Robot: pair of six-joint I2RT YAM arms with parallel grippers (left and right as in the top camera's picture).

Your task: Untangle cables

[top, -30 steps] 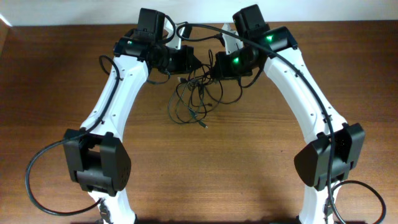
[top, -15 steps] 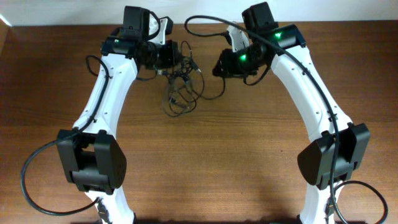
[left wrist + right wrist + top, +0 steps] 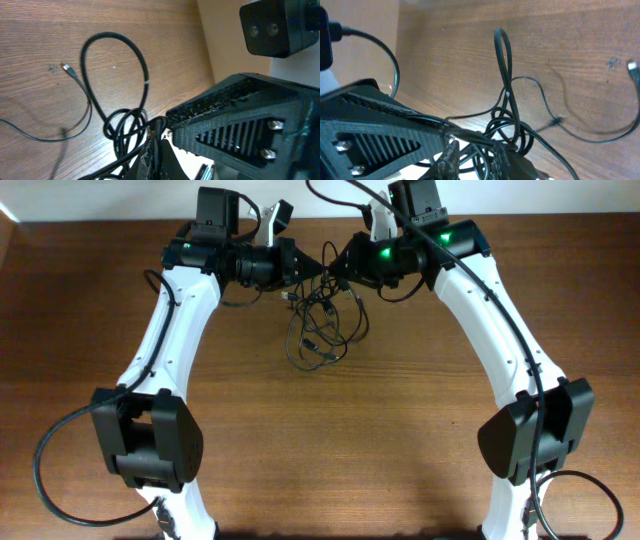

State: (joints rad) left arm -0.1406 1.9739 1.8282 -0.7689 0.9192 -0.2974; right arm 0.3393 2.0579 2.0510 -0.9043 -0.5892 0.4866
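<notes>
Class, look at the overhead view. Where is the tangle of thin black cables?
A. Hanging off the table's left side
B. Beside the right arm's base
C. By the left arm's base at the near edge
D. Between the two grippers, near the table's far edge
D: the cables bunch between the left gripper and the right gripper, with their loops hanging in the air above the table.

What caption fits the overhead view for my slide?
Left gripper and right gripper face each other at a tangle of black cables, loops trailing over the wooden table.
</notes>
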